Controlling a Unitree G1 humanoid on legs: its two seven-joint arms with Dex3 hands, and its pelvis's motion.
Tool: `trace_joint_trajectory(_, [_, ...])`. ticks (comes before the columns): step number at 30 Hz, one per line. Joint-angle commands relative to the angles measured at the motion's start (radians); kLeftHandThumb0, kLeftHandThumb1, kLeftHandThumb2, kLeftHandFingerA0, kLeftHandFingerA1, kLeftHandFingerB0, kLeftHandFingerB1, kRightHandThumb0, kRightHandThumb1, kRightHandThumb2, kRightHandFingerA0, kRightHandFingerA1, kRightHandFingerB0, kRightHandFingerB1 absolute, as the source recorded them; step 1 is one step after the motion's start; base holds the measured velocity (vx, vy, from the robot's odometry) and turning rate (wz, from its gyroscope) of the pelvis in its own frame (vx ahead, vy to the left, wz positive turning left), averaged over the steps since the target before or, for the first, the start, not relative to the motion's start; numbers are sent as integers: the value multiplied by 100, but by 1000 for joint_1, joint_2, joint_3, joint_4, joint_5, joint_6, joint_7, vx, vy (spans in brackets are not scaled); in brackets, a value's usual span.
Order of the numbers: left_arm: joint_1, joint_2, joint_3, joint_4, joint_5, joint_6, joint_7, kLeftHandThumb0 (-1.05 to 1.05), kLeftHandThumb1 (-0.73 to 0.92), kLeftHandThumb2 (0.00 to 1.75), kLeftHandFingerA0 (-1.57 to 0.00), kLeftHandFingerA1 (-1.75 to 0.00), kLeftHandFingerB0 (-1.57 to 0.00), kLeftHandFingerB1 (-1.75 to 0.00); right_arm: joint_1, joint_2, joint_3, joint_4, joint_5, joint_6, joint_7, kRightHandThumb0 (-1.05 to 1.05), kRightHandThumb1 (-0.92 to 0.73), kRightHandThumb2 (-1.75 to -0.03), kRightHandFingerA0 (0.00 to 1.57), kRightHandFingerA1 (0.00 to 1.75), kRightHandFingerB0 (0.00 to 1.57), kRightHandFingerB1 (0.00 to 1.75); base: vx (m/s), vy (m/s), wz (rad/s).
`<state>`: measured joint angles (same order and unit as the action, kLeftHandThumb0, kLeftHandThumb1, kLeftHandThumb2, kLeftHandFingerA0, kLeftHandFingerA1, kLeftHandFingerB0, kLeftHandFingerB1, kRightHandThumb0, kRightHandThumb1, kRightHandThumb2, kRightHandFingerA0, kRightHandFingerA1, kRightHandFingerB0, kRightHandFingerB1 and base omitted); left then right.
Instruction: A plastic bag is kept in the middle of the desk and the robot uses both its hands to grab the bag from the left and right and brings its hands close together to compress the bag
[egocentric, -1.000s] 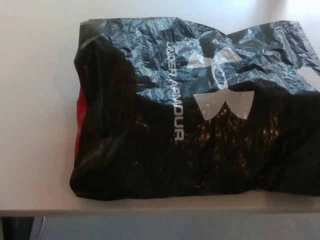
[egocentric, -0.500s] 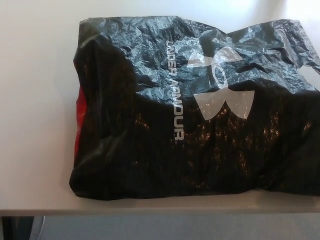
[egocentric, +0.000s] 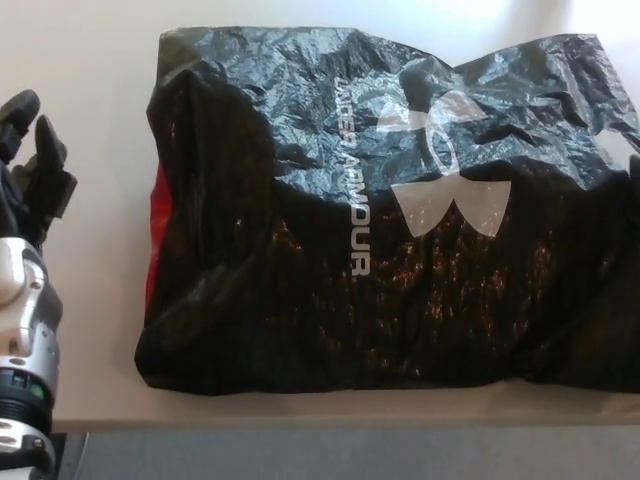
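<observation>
Desk (egocentric: 90, 60) front edge along bottom of frame. Left hand (egocentric: 30, 165) at left edge, fingers apart, holding nothing, beside bag (egocentric: 390, 220) but apart from it. Black plastic bag fills centre and right; red patch at its left side, possibly contents. Right hand unseen.

Bag (egocentric: 400, 220) rt side off-frame.

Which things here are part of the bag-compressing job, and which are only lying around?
Part of the job:
- black plastic bag, lying on the desk
- left hand, open, beside the bag and not touching it

Only there:
- desk, bearing the bag
- red strip at the bag's left edge

The right hand does not show.
</observation>
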<state>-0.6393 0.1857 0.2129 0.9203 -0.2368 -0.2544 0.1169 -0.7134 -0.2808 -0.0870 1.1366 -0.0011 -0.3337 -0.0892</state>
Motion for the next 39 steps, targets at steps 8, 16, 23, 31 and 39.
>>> trace_joint_trajectory(8, [-31, -124, -50, -26, 82, -42, 39, -72, 92, 71, -31, -42, -33, -33, -2, 180, 15, -21, -10, -43, 2, -38, -44, -104, 2, 51, 1, 48, 0, 0, 0])
trace_joint_trajectory(16, [-19, -206, -73, 20, 107, -55, 61, -71, 92, 71, -32, -44, -30, -33, -4, 283, 54, -20, -33, -40, -12, -82, -80, -66, 10, 32, 16, 28, 0, 0, 0])
trace_joint_trajectory(23, [22, -242, -85, 46, 130, -82, 75, -71, 92, 72, -32, -44, -31, -34, 8, 345, 82, -10, -51, -22, -35, -85, -68, -105, 0, 41, 15, 45, 0, 0, 0])
trace_joint_trajectory(31, [14, -285, -87, 47, 129, -89, 69, -70, 92, 71, -26, -42, -31, -33, 8, 394, 93, -6, -50, -54, 7, -82, -69, -105, 4, 34, 9, 33, 0, 0, 0])
trace_joint_trajectory(39, [9, -311, -97, 21, 139, -92, 67, -73, 92, 71, -20, -39, -28, -32, 5, 418, 85, -17, -39, -66, 43, -82, -86, -67, 10, 29, 16, 27, 0, 0, 0])
